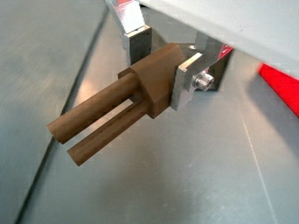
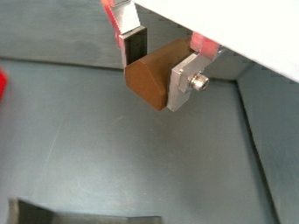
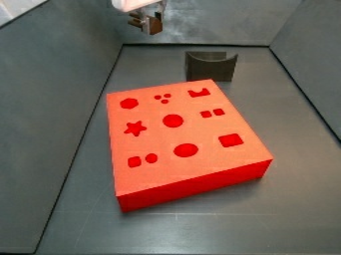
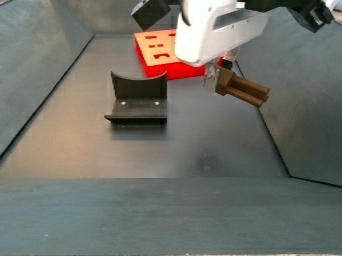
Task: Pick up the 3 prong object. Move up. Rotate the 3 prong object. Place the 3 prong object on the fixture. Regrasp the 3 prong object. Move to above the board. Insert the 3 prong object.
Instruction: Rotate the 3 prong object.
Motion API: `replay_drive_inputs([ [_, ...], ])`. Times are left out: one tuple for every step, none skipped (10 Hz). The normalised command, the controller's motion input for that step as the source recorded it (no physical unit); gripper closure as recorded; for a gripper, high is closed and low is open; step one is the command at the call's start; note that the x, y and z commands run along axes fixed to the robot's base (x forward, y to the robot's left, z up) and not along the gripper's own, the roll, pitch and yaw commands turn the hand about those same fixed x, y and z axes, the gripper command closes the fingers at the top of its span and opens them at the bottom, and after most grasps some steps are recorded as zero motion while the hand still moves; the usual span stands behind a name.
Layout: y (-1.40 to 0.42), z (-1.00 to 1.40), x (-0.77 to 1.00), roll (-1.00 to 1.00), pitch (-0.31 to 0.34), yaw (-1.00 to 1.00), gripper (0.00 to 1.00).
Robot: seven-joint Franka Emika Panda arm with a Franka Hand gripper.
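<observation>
Wood fills my wrist feeds: the 3 prong object [image 1: 117, 103] sits clamped in the hand [image 1: 163, 63], its block end pinched between the two silver fingers [image 1: 187, 80] and its prongs sticking out past them, clear of everything. In a wrist view I can see the slot between the prongs running along their length; in a wrist view taken nearly end-on, the 3 prong object [image 2: 156, 77] shows mostly its blunt brown end, with the hand [image 2: 162, 63] closed onto its sides and a bolt head on the near finger plate.

From a side view I see the hand [image 4: 222, 75] hanging in the air above the grey floor, holding the 3 prong object [image 4: 242, 90] roughly level, tilted slightly downward away from the fingers. It is off to one side of the fixture [image 4: 135, 99], well apart from it and touching nothing below. The fixture stands on its base plate with its curved notch facing up and nothing in it.

The board [image 3: 182, 137] lies flat on the floor with its cutouts open. In that side view the fixture [image 3: 212, 66] stands just beyond the board's far edge, and the hand [image 3: 150, 22] is high near the back wall, small, so I cannot make out the piece clearly there. The board [image 4: 163, 52] shows partly behind the arm.
</observation>
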Motion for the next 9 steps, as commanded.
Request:
replay_drive_inputs([
  [0.02,0.00,0.00,-0.03,-0.005,-1.00,1.00],
  [0.02,0.00,0.00,-0.03,-0.006,-1.00,1.00],
  [0.02,0.00,0.00,-0.03,-0.006,-1.00,1.00],
  [0.02,0.00,0.00,-0.03,-0.007,-1.00,1.00],
  [0.02,0.00,0.00,-0.04,-0.008,-1.00,1.00],
  [0.02,0.00,0.00,-0.04,-0.009,-1.00,1.00],
  [0.02,0.00,0.00,-0.05,-0.010,-1.00,1.00],
  [0.02,0.00,0.00,-0.06,-0.012,-1.00,1.00],
  [0.02,0.00,0.00,-0.07,-0.015,-1.00,1.00],
])
